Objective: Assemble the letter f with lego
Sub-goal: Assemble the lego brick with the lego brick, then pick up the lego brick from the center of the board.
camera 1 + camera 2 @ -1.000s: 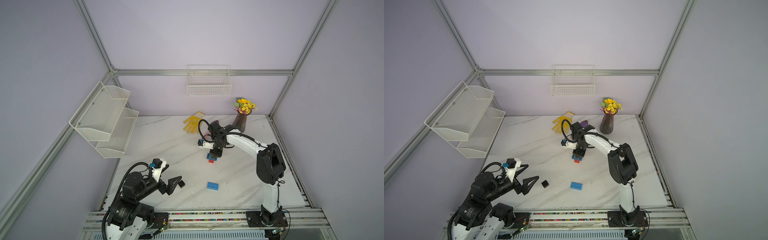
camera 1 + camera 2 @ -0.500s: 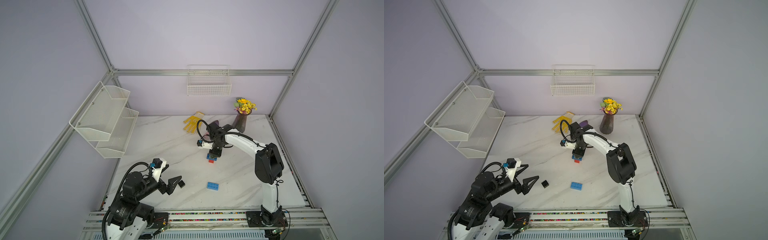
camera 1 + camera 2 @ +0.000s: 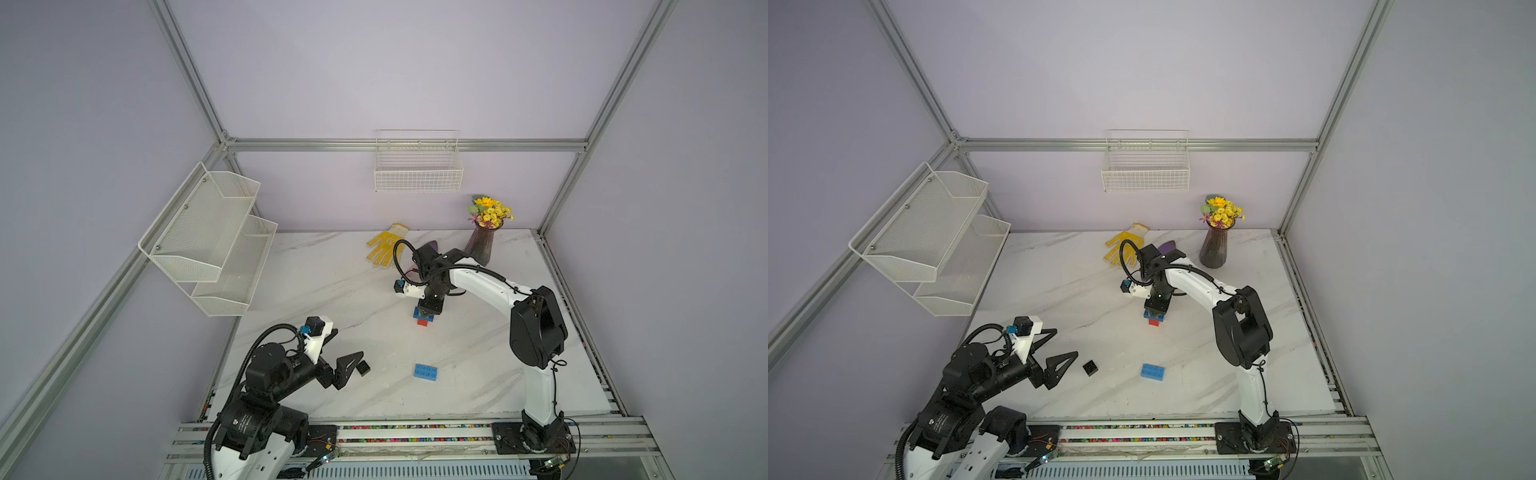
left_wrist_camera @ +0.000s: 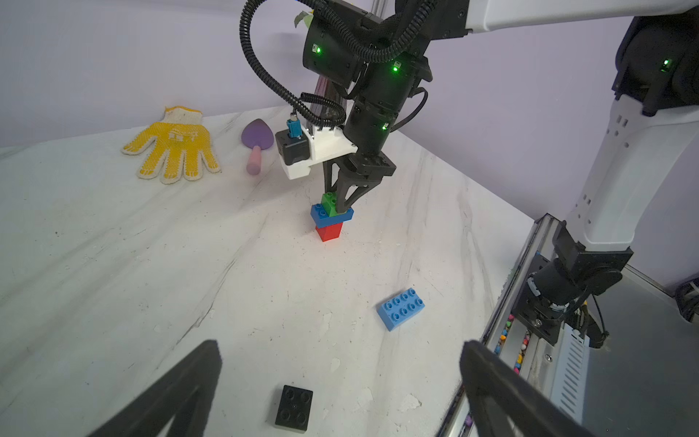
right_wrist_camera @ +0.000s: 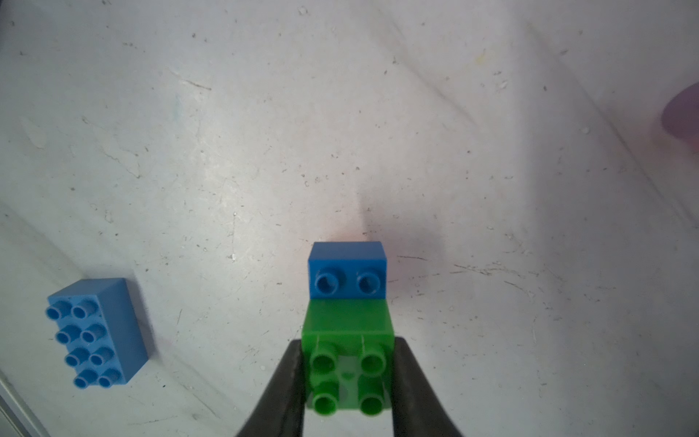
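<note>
A small lego stack stands mid-table: a red brick [image 4: 328, 231] at the bottom, a blue brick [image 4: 321, 215] across it, and a green brick [image 5: 348, 340] on top. The blue brick's [image 5: 348, 265] studded end sticks out past the green one. My right gripper [image 5: 348, 378] points down from above, shut on the green brick, its fingers [image 5: 287, 378] pressed against two opposite sides. In both top views the arm hides the green brick of the stack [image 3: 423, 321] [image 3: 1154, 320]. A loose blue brick [image 3: 425, 371] [image 4: 401, 308] and a black brick [image 3: 1090, 368] [image 4: 294, 406] lie nearer the front. My left gripper [image 4: 340, 346] [image 3: 1066, 342] hovers open just short of the black brick.
A yellow glove [image 4: 172, 145] and a purple trowel [image 4: 257, 140] lie at the back of the table, with a vase of flowers [image 3: 482, 245] at the back right. A wire shelf [image 3: 208, 241] hangs on the left wall. A metal rail [image 3: 415, 432] runs along the front edge.
The right arm's elbow has shifted slightly left while its gripper stays on the stack. The left arm and the loose bricks have not moved.
</note>
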